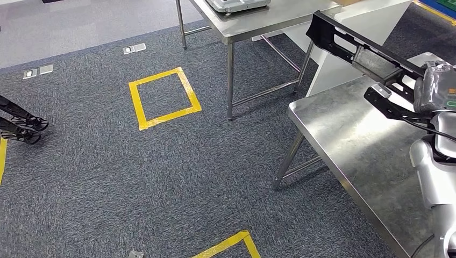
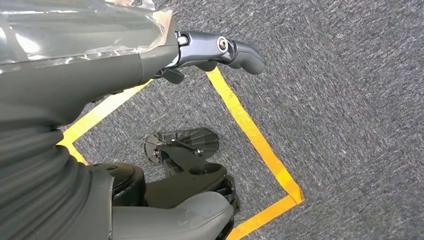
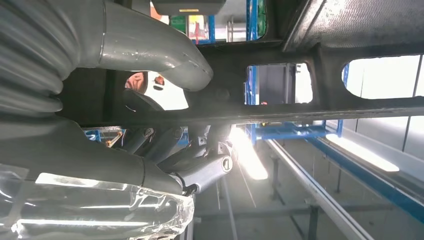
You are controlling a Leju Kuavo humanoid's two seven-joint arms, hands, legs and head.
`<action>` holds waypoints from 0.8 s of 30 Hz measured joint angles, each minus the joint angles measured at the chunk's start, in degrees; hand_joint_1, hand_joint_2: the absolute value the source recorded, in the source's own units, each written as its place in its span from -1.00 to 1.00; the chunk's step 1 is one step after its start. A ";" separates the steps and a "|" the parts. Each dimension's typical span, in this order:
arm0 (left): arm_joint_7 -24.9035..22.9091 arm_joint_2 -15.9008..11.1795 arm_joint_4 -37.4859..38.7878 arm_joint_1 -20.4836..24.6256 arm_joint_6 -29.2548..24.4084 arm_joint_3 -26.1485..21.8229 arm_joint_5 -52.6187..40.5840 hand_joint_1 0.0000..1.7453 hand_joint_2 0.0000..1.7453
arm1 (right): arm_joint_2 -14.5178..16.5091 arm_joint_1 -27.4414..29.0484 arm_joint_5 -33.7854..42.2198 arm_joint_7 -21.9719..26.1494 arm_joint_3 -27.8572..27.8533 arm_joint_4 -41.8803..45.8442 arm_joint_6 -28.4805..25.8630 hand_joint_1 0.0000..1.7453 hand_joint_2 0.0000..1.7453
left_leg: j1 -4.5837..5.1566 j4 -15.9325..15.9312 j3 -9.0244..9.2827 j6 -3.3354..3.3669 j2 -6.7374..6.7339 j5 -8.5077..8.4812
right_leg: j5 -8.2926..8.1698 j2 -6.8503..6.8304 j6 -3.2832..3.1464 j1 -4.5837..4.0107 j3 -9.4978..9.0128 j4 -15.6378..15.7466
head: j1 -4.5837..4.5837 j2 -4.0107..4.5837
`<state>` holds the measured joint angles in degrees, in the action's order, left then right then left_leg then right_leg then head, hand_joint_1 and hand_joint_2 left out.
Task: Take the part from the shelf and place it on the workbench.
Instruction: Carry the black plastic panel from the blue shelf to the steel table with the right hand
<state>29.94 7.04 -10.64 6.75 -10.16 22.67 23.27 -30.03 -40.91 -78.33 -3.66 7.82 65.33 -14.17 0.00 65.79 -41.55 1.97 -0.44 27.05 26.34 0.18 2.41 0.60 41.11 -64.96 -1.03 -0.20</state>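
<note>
A long black frame-like part (image 1: pixel 361 54) hangs tilted above the steel workbench (image 1: pixel 344 134) at the right of the head view. My right hand (image 1: pixel 434 88), wrapped in clear film, grips its near end. In the right wrist view the thumb (image 3: pixel 165 55) lies over the part's bar (image 3: pixel 320 107) and the darker fingers (image 3: pixel 200 167) curl under it. My left hand (image 2: pixel 125 65) hangs over the carpet, and nothing lies between its fingers (image 2: pixel 235 50).
A second steel table (image 1: pixel 253 27) stands further back with a grey device (image 1: pixel 236 4) on it, and a white panel (image 1: pixel 349 64) is behind the workbench. Yellow tape squares (image 1: pixel 164 99) mark the grey carpet. A black jointed object (image 1: pixel 21 123) sits at the left edge.
</note>
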 joint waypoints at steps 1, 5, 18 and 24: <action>-0.04 0.00 0.00 0.00 -0.07 0.05 -0.04 -1.00 1.00 | 0.05 -0.05 -0.16 0.01 0.03 0.00 -0.39 1.00 1.00 | 0.00 0.00 0.01 0.00 0.00 0.00 | 0.00 0.00 0.00 0.00 -0.01 0.00 | 0.00 0.00; -0.13 0.00 0.00 0.00 -0.04 0.20 -0.32 -1.00 1.00 | 0.38 -0.12 -0.71 0.35 0.25 0.10 -2.35 1.00 1.00 | 0.00 0.00 0.04 0.00 0.00 0.00 | 0.00 0.00 0.00 -0.02 -0.03 0.01 | 0.00 0.00; -0.48 0.00 0.00 0.01 0.06 0.67 -0.80 -1.00 1.00 | 1.15 0.09 -0.73 0.51 0.43 0.70 -3.01 1.00 1.00 | 0.08 0.00 0.17 0.20 0.00 0.12 | -0.09 -0.01 0.12 0.21 -0.17 0.35 | -0.01 0.00; -0.54 -0.02 0.00 0.01 0.11 0.67 -0.81 -1.00 1.00 | 1.11 0.36 -0.77 0.51 0.39 0.70 -3.01 1.00 1.00 | 0.21 0.00 0.21 0.75 0.00 0.16 | -0.34 0.03 0.55 0.54 -0.45 0.91 | -0.02 0.00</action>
<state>29.40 7.02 -10.64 6.76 -10.05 23.34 22.46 -28.92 -40.55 -79.09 -3.15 8.21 66.03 -17.18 0.21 65.79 -41.34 2.72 -0.44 27.22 25.99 0.20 2.96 1.13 40.67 -64.06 -1.05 -0.20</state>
